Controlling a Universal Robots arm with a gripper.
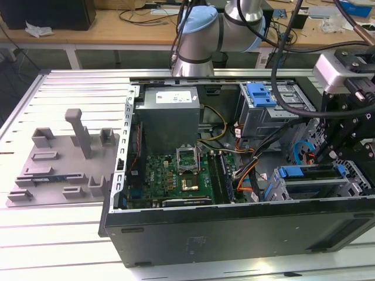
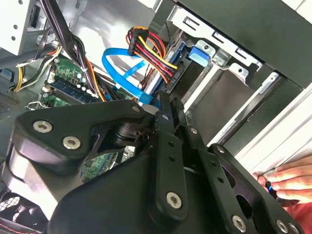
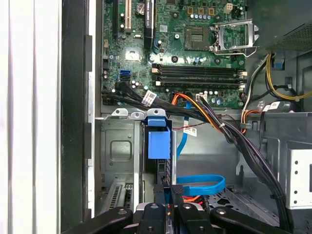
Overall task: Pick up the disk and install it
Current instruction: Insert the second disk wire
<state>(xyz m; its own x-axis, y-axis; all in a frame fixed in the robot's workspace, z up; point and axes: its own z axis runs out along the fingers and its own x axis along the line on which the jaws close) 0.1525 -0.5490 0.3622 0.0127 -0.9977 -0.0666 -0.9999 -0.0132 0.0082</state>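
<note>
In the exterior view, an open computer case [image 1: 193, 234] lies on its side on a slatted metal table [image 1: 64, 88], with a grey fixture tray [image 1: 61, 161] right beside it toward the exterior view's left. The arm [image 1: 205, 29] reaches over the case, and the black gripper [image 1: 334, 146] hangs above the drive cage [image 1: 310, 181] at the exterior view's right. There the disk [image 1: 310, 172] stands on edge in a slot, its blue bracket uppermost.

In the second wrist view, the gripper's [image 2: 163, 112] black fingers [image 2: 168, 146] sit pressed together, pointing toward red and yellow cables [image 2: 146, 48] and a blue ribbon cable [image 2: 122, 68]. A person's hand [image 2: 292, 180] rests by the case edge.

In the first wrist view, the jaws look together at the near end of the disk [image 3: 158, 144], which sits in the cage just beside the motherboard [image 3: 180, 48].
</note>
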